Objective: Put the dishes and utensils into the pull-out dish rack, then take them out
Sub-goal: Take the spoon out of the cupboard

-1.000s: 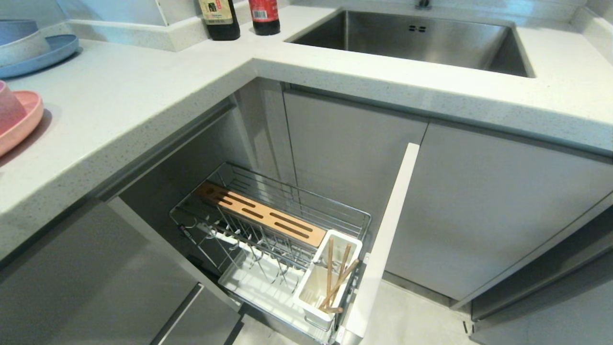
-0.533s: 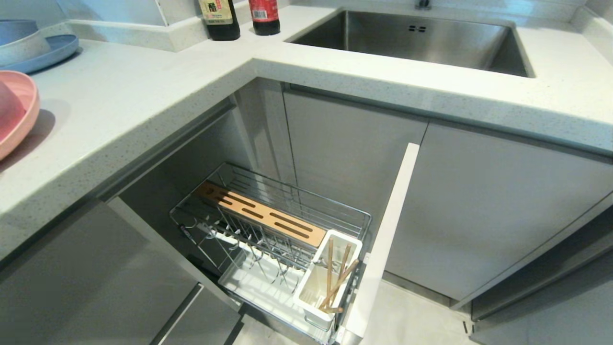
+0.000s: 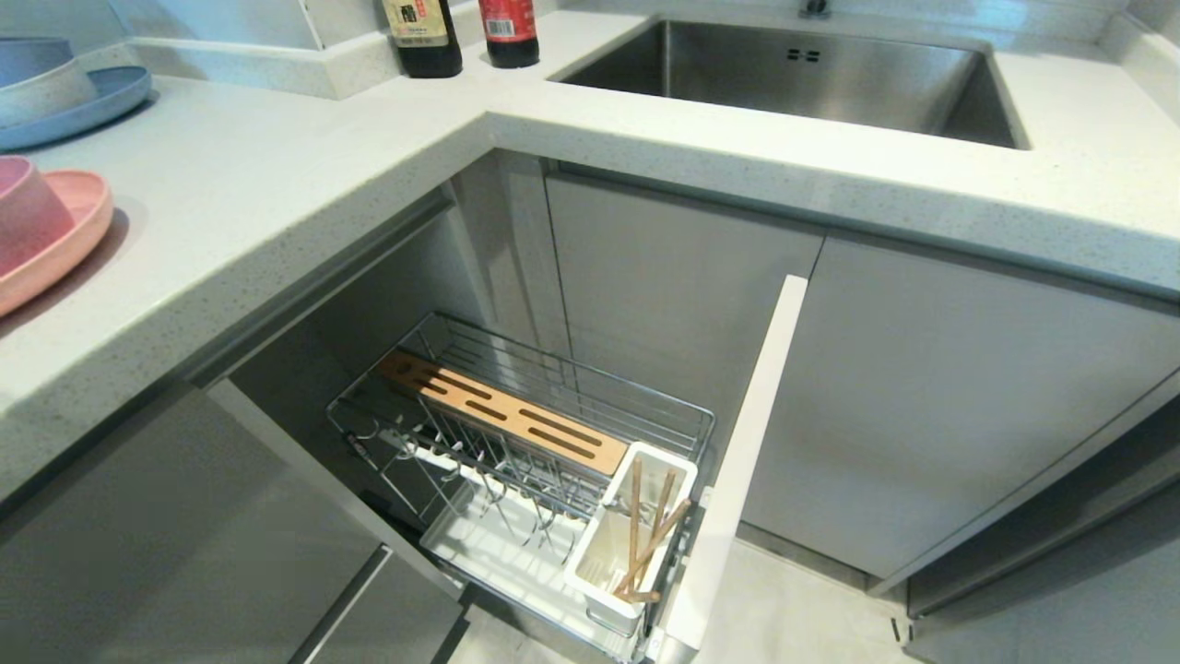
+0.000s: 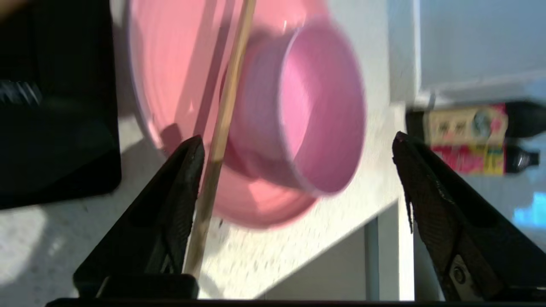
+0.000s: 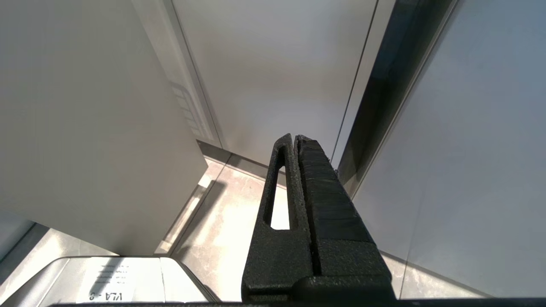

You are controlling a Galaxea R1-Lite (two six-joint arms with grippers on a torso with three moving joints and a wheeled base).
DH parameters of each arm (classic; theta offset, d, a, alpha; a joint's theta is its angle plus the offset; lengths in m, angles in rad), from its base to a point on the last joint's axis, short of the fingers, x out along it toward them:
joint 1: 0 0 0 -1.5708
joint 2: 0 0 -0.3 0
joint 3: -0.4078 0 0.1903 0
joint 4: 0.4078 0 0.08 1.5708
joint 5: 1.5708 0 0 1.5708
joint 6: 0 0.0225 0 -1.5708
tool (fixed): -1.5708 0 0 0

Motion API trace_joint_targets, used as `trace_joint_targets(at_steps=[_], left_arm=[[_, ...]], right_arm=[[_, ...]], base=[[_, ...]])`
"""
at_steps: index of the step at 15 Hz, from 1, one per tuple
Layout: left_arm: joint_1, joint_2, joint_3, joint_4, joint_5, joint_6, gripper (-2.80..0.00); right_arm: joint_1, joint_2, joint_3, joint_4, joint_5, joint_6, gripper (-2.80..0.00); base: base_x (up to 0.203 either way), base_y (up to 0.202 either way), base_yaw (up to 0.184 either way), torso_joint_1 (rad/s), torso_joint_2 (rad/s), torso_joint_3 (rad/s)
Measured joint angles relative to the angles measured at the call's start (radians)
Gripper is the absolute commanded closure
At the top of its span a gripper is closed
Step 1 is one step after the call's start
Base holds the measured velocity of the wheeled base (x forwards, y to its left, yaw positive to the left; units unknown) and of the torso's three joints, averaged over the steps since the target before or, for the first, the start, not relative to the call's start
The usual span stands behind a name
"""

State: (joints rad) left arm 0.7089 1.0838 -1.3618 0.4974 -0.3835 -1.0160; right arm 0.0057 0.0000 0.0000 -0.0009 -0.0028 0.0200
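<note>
The pink plate [image 3: 74, 235] lies on the counter's far left with the pink bowl [image 3: 28, 217] on it. In the left wrist view my left gripper [image 4: 296, 138] is open, hovering near the counter edge in front of the plate [image 4: 170, 55] and bowl [image 4: 307, 106]. A wooden chopstick [image 4: 222, 123] runs loose along one finger and across the plate. The pull-out dish rack [image 3: 572, 387] is drawn out below, its plate prongs bare. More chopsticks [image 3: 645, 535] stand in its white cup [image 3: 599, 553]. My right gripper [image 5: 295, 137] is shut and parked low beside the cabinets.
A blue plate with stacked bowls [image 3: 101, 101] sits at the counter's back left. Two dark bottles [image 3: 422, 37] stand beside the steel sink [image 3: 793, 78]. The rack's white front panel [image 3: 737, 461] juts out to the rack's right. A black object [image 4: 55, 106] lies beside the pink plate.
The pink plate tipped up on edge half a second ago, then dropped flat again, a little further right with the bowl on it.
</note>
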Motion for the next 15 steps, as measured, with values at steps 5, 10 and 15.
trace_joint_targets(at_steps=[5, 10, 15], left_arm=[[0.002, -0.006, -0.061, -0.079, 0.247, 0.023, 0.00], [-0.098, -0.053, -0.143, -0.232, 0.382, 0.182, 0.00], [-0.490, -0.075, -0.287, -0.251, 0.515, 0.381, 0.00]], right_arm=[[0.000, 0.000, 0.000, 0.000, 0.000, 0.000, 0.00], [0.000, 0.000, 0.000, 0.000, 0.000, 0.000, 0.00], [0.000, 0.000, 0.000, 0.000, 0.000, 0.000, 0.00]], base=[[0.000, 0.000, 0.000, 0.000, 0.00, 0.000], [0.000, 0.000, 0.000, 0.000, 0.00, 0.000], [0.000, 0.000, 0.000, 0.000, 0.00, 0.000]])
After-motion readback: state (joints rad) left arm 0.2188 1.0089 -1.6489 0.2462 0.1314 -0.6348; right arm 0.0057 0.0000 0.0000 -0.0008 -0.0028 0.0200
